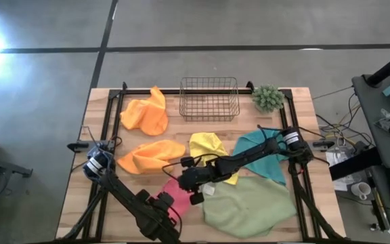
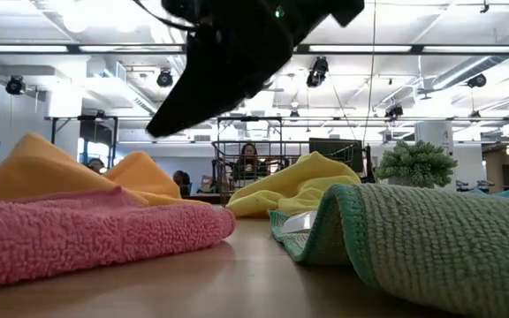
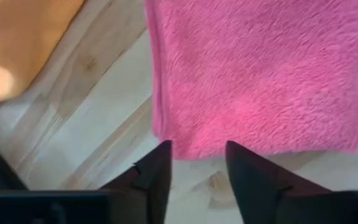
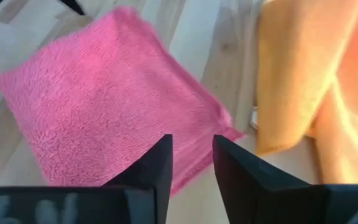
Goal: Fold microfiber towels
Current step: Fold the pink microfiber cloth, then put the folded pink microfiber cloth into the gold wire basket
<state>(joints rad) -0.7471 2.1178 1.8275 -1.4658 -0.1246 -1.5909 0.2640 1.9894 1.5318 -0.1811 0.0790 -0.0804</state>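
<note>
- High view: wire basket (image 1: 209, 98) at 12 o'clock, fuzzy plant (image 1: 268, 97) at 1; pink towel (image 1: 175, 194) near 6, largely covered by both arms.
- Low view: pink towel (image 2: 78, 231) lies folded flat; light green towel (image 2: 431, 243) beside it (no legible writing).
- Left wrist view: left gripper (image 3: 197, 163) spread, empty, at the towel's edge.
- Right wrist view: right gripper (image 4: 192, 155) spread over the pink towel (image 4: 110, 106).

wooden table (image 1: 296, 102), towels (image 1: 249, 207) (six), basket (image 1: 209, 98), plant (image 1: 268, 97)
</note>
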